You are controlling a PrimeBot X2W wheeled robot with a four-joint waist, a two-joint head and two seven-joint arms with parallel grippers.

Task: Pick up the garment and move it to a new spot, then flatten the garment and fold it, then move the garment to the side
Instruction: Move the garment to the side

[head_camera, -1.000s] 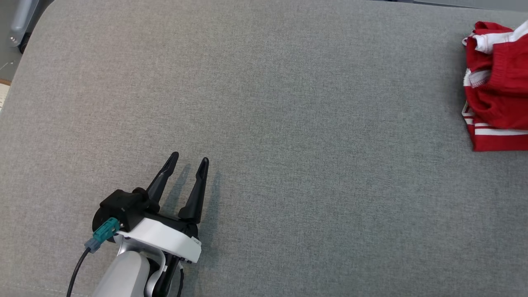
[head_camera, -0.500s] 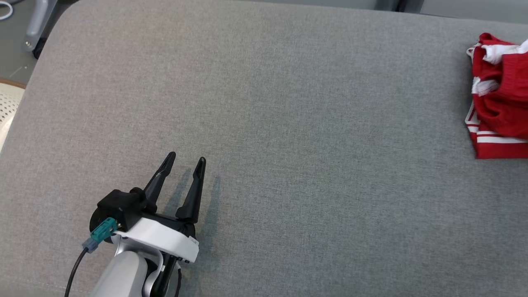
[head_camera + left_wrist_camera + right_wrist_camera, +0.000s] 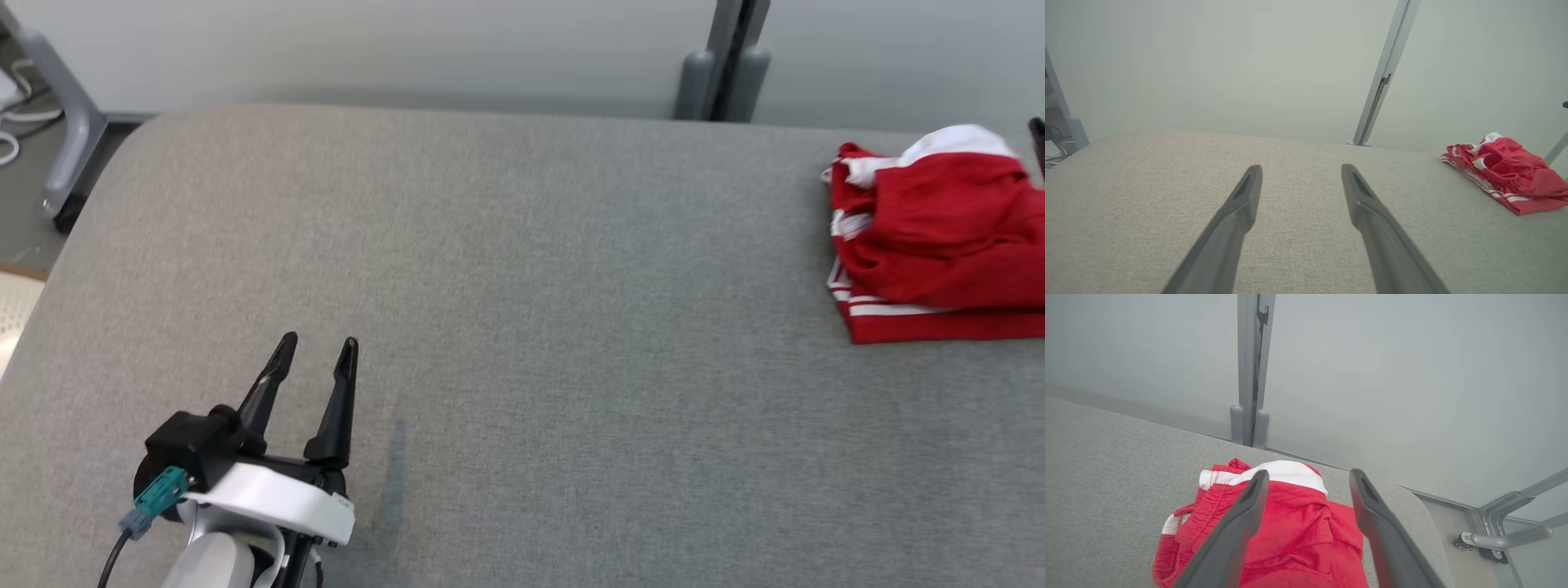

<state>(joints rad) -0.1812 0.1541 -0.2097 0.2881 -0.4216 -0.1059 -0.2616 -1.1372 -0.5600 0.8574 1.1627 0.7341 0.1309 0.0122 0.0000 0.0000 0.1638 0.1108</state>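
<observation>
Where the head view is read from 9 o'clock across to 3 o'clock, the entries run thus.

1. Stand leg (image 3: pixel 69 139): grey, on the floor off the desk's far left corner, at 10 o'clock. Not in the way.
2. Left jaws: low at 7 o'clock over the desk (image 3: pixel 522 327), standing apart with nothing between them, tips toward 12 o'clock.
3. Desk: grey cloth top with rounded corners.
4. Post (image 3: pixel 727 61): grey, upright at the wall behind the desk's far edge, at 1 o'clock.
5. Garment (image 3: pixel 931 245): red with white stripes and trim, a folded, somewhat rumpled bundle on the desk's right end at 3 o'clock, cut off by the picture's edge. Its striped hem, the long axis as far as it shows, runs 9 to 3. From the left jaws it lies toward 2 o'clock, well apart.
6. Right jaws: in the right wrist view, apart and directly over the garment (image 3: pixel 1298 535), clamped on nothing. The tips are clear of the cloth.
7. Wheeled frame foot (image 3: pixel 1490 539): on the floor past the desk's corner, at 4 o'clock of that view.

Judgement: the right arm is far the nearer. The garment looks folded and set aside, so moving away is probably what remains.
</observation>
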